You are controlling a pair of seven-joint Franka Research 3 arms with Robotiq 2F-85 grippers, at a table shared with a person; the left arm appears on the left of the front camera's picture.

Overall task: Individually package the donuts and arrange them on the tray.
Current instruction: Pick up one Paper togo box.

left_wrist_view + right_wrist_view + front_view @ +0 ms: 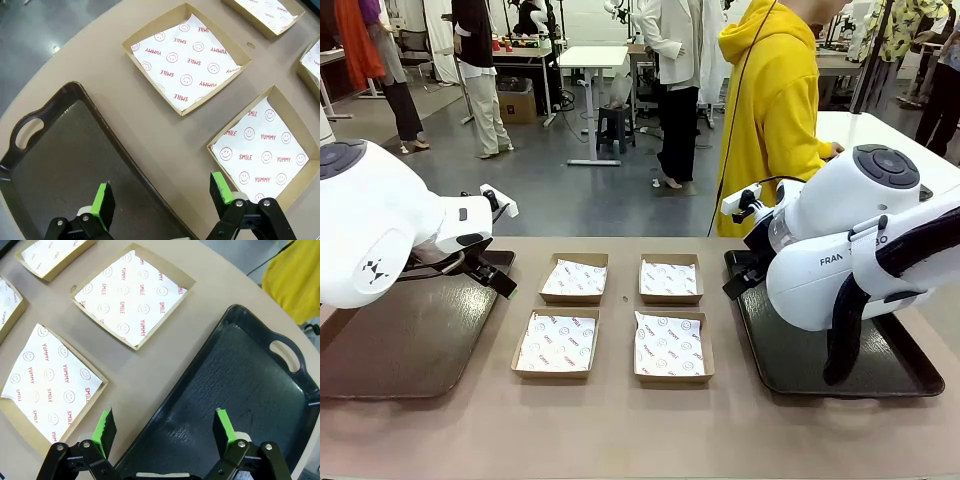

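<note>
No donuts are in view. My left gripper hangs open and empty over the right rim of a dark tray, its green pads spread wide. My right gripper is likewise open and empty, above the left rim of a second dark tray. In the front view the two trays lie at the table's left and right, with my arms over their far ends.
Four brown cardboard boxes lined with printed paper sit in a two-by-two block at mid-table; all hold only paper. A person in a yellow hoodie stands at the far side.
</note>
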